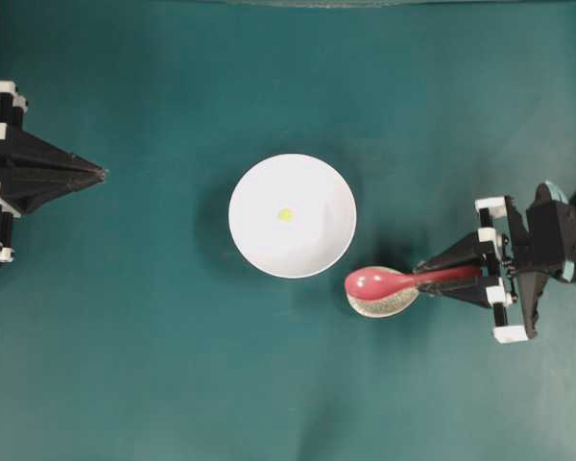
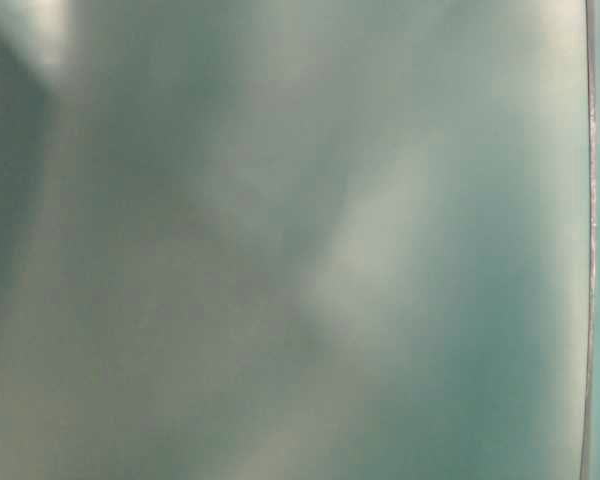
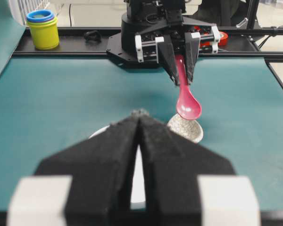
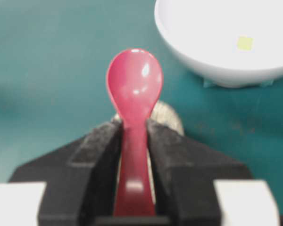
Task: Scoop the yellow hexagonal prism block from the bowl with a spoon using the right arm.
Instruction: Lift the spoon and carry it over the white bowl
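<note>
Right tool (image 1: pixel 440 276): clamped on the spoon (image 1: pixel 384 281) handle, scoop raised above the speckled dish (image 1: pixel 379 305).
Left tool (image 1: pixel 94 174): tips together, well apart from the bowl (image 1: pixel 259 245).
Yellow hexagonal prism block (image 1: pixel 285 215): inside the bowl, near centre.
Bowl: on the table (image 1: pixel 125 365), just beside the spoon.

My right gripper (image 1: pixel 432 276) pinched something by its jaws, angled low; my left gripper (image 1: pixel 96 174) sat apparently closed, level.

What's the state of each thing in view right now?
spoon: gripped by its handle, lifted above the speckled dish
right gripper: shut on spoon
left gripper: shut, empty
yellow block: lying in bowl
bowl: upright
speckled dish: upright on table
</note>
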Controlling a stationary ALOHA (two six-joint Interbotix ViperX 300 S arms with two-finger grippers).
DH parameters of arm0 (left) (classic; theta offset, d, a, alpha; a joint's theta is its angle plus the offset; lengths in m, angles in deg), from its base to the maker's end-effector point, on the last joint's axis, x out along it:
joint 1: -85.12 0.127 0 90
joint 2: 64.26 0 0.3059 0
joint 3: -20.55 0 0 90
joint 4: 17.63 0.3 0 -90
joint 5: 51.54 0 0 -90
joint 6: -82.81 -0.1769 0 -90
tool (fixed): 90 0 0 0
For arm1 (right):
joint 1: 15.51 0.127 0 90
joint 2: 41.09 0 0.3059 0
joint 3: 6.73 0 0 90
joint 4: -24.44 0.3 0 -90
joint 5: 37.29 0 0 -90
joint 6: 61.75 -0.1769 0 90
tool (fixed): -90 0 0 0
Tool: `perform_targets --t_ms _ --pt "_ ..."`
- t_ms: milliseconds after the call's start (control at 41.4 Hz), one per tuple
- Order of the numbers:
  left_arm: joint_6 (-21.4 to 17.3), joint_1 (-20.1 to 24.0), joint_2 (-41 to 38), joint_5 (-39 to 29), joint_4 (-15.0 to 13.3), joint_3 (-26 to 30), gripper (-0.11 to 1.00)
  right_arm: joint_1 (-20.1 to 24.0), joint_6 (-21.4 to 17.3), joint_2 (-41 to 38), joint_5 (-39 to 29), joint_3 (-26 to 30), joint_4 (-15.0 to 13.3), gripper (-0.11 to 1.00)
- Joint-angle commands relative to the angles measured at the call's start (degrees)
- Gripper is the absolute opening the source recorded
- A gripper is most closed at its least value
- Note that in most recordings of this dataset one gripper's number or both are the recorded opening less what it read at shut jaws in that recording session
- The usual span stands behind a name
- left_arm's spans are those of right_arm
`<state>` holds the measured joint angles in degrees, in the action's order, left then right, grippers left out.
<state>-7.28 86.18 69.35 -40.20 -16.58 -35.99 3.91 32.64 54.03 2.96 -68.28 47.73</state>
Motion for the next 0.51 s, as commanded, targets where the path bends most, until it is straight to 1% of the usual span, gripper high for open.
perform_targets --t_ms 0,48,217,338,483 --pt "-0.1 0.1 -0.5 0.7 0.2 1.0 0.00 -2.5 1.6 4.6 -7.1 3.3 0.0 0.25" --pt "-0.1 0.1 -0.5 0.8 0.2 1.1 0.01 -3.9 2.5 6.2 -10.6 4.7 0.0 0.25" --pt "-0.1 0.1 -0.5 0.8 0.2 1.0 0.01 -10.8 5.3 10.5 -26.9 12.0 -0.2 0.25" --pt "-0.1 0.1 -0.4 0.8 0.2 1.1 0.01 -16.5 6.5 10.5 -37.7 17.1 -0.8 0.25" --pt "-0.1 0.1 -0.4 0.8 0.2 1.1 0.01 -21.7 6.9 8.7 -46.1 21.6 -1.8 0.25"
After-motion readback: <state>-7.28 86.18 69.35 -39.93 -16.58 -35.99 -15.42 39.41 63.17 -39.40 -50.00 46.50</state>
